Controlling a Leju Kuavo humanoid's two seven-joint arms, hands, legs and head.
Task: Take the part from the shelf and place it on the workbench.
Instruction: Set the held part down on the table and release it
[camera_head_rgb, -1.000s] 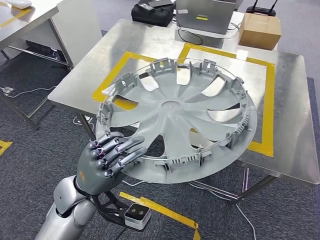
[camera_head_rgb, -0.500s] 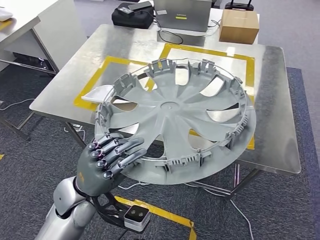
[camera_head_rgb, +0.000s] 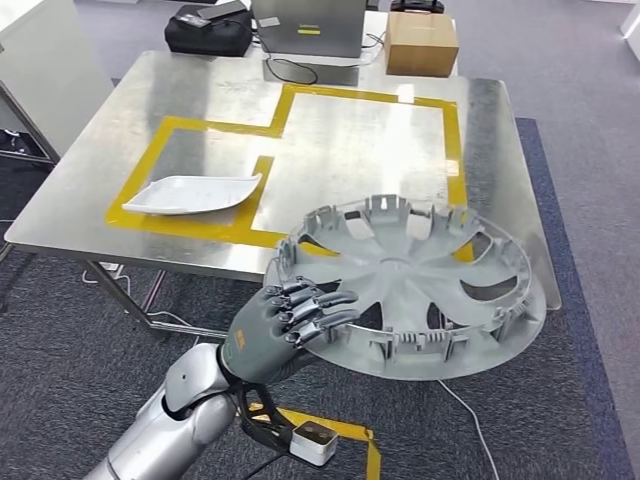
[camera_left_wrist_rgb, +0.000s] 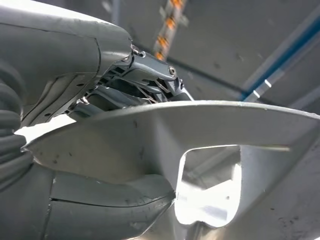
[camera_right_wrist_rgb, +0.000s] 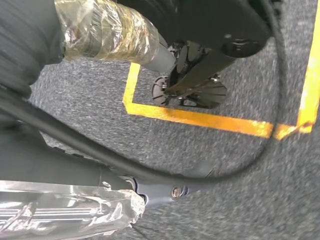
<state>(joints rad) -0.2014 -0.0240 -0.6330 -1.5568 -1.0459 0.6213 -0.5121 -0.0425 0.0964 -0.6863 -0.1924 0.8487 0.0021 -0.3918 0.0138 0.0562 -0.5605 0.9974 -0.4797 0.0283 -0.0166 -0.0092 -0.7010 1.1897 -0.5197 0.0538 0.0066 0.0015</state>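
The part is a large grey wheel cover (camera_head_rgb: 407, 270), ribbed side up, held roughly level over the near right corner of the steel workbench (camera_head_rgb: 340, 130). My left hand (camera_head_rgb: 290, 325) grips its near rim, fingers lying over the top edge. In the left wrist view the cover's underside (camera_left_wrist_rgb: 151, 135) runs between the fingers (camera_left_wrist_rgb: 151, 75) on one face and the thumb (camera_left_wrist_rgb: 94, 210) on the other. Much of the cover hangs out past the bench's front edge.
A white curved part (camera_head_rgb: 192, 193) lies on the bench inside yellow tape outlines. At the far edge stand a laptop (camera_head_rgb: 309, 25), a black bag (camera_head_rgb: 207, 30) and a cardboard box (camera_head_rgb: 421, 42). Yellow tape (camera_head_rgb: 355, 435) marks the carpet below.
The whole view has shifted, so the bench now sits further left and the white part shows. The cover, still in my left hand, now appears smaller and lower, at the bench's right corner.
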